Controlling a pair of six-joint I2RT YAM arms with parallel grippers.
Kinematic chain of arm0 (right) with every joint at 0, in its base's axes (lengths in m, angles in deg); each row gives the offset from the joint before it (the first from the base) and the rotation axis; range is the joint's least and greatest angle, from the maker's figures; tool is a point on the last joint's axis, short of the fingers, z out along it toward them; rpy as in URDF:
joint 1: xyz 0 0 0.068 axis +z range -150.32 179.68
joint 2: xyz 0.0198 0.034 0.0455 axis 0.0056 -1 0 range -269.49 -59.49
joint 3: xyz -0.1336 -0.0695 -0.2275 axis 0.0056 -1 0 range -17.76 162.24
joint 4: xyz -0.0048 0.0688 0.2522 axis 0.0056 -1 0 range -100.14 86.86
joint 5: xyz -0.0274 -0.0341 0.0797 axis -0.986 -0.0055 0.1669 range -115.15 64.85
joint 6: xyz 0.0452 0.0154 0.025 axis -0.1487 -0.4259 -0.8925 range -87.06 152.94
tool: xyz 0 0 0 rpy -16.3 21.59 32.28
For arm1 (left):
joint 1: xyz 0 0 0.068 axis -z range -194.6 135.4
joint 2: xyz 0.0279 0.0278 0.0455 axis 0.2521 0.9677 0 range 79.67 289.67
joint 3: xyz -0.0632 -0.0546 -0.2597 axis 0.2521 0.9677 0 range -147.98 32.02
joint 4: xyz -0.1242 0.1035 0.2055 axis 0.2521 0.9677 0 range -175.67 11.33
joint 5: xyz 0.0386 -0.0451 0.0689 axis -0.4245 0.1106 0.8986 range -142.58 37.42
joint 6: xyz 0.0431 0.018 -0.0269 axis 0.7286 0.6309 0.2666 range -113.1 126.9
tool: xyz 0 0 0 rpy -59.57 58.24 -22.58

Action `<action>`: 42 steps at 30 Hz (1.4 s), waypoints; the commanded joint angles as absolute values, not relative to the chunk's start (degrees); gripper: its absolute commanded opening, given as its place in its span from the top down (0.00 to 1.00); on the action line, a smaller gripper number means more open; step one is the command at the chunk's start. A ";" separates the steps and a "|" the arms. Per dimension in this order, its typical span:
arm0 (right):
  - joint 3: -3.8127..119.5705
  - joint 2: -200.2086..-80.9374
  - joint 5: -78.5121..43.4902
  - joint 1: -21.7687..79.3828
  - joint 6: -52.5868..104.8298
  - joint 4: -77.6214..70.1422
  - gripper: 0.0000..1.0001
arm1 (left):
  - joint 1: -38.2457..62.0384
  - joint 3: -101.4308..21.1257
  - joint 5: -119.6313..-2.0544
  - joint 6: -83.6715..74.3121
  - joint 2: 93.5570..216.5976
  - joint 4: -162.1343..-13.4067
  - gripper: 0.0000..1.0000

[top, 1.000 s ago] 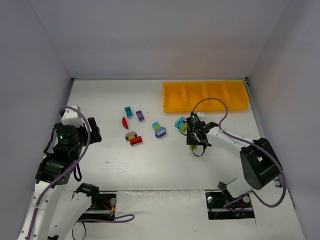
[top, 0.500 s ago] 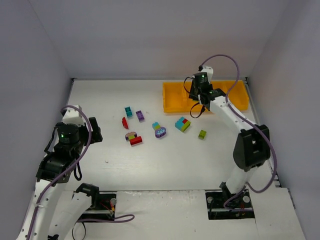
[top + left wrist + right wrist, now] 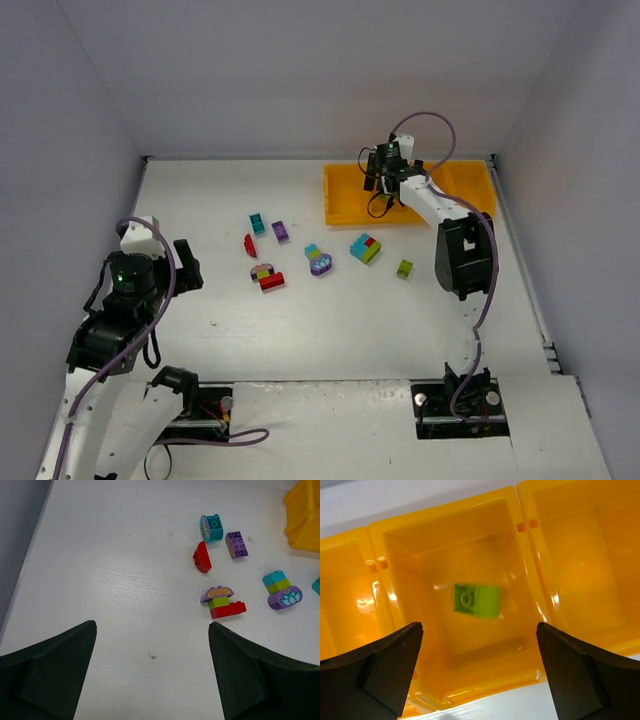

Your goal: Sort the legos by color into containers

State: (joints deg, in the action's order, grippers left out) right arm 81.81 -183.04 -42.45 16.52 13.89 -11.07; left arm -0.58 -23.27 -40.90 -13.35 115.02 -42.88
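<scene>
Right wrist view: lime green brick [image 3: 476,600] inside a middle compartment of the orange-yellow tray [image 3: 445,510]; right end effector [image 3: 479,647] above, fingers apart.

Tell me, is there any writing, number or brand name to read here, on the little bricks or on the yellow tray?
No readable words, numbers or brand names in any view.
purple flower brick: a printed flower picture, no letters.
purple arched brick: an orange printed pattern, no letters.
teal brick: a pale print on one side, too small to make out.
tray: plain, no label.
</scene>
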 commanded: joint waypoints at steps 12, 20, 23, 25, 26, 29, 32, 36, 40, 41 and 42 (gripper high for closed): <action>55.13 -154.87 -48.62 16.20 4.20 -10.44 0.09 | -0.63 -24.94 -42.03 -14.72 117.73 -48.04 0.13; 37.36 -146.42 -42.65 16.12 -3.44 -11.23 0.15 | -0.63 -25.38 -44.32 -14.81 120.01 -50.25 0.13; 34.11 -147.82 -39.58 16.12 -5.47 -10.35 0.17 | -0.63 -25.55 -45.11 -15.07 120.63 -50.60 0.13; 33.31 -149.66 -37.03 16.11 -5.73 -9.65 0.20 | -0.54 -25.55 -45.55 -15.16 120.80 -50.60 0.13; 33.14 -150.19 -36.41 16.12 -5.82 -9.56 0.20 | -0.54 -25.55 -45.64 -15.16 120.80 -50.60 0.13; 32.17 -151.42 -35.44 16.12 -6.18 -8.16 0.27 | -0.54 -25.38 -45.73 -15.16 120.72 -50.34 0.13; 31.64 -152.30 -35.87 16.12 -5.48 -6.92 0.39 | -0.54 -25.02 -45.81 -15.33 120.37 -49.98 0.13; 32.25 -154.32 -36.05 16.12 -3.89 -6.40 0.70 | -0.54 -24.58 -45.90 -15.42 120.10 -49.54 0.13; 33.83 -153.63 -36.14 16.29 -1.96 -6.31 1.00 | -0.54 -24.50 -45.81 -15.34 119.75 -49.02 0.13; 33.84 -152.14 -36.31 16.38 -1.96 -6.31 1.00 | -0.63 -24.50 -45.81 -15.25 119.66 -48.84 0.13; 36.01 -151.35 -36.31 16.38 0.31 -6.40 1.00 | -0.63 -24.50 -45.73 -15.16 119.66 -48.93 0.13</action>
